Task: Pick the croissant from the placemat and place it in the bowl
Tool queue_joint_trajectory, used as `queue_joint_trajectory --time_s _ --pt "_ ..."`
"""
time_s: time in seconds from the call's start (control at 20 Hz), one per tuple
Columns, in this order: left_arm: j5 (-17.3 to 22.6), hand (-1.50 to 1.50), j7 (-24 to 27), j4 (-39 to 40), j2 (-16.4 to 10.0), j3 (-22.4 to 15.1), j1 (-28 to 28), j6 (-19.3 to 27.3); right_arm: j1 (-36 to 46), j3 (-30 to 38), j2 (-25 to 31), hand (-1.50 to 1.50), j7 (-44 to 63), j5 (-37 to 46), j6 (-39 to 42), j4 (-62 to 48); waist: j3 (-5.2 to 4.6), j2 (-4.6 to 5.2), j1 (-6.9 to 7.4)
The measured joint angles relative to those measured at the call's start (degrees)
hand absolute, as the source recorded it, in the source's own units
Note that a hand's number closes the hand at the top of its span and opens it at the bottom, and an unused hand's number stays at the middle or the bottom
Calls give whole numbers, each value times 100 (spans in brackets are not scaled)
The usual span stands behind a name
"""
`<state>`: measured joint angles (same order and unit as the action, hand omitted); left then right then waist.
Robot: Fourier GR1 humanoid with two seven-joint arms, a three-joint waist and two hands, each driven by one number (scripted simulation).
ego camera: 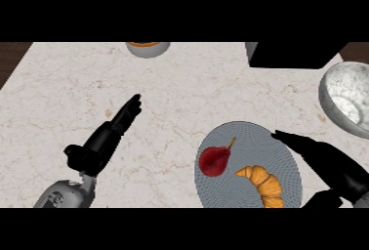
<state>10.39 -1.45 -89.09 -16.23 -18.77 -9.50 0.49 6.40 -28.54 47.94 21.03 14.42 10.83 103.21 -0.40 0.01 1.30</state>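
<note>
A single view looks from head height steeply down onto the worktop (180, 83), facing forward, away from the body; the left hand (108, 139) and right hand (328, 158) come in from the lower edge; the view sits close, so the bowl (344, 97) is cut by the right edge.

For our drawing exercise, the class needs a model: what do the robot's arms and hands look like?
Both the left hand and the right hand are black, with long, slim, tapering fingers and a shorter thumb. The left forearm is grey and rounded. The right forearm hardly shows. No cables are visible, but the left forearm has a dark marking.
</note>
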Motion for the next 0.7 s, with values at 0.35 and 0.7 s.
queue_joint_trajectory --time_s 0.35,0.7 --pt "-76 0 -51 -22 78 20 -43 8 788 -286 -279 -150 2405 -1125 1604 696 16 -2 -33" --pt "-161 0 -70 -83 139 137 76 -73 1204 -550 -953 -150 3371 -1429 1822 668 31 -5 -83"
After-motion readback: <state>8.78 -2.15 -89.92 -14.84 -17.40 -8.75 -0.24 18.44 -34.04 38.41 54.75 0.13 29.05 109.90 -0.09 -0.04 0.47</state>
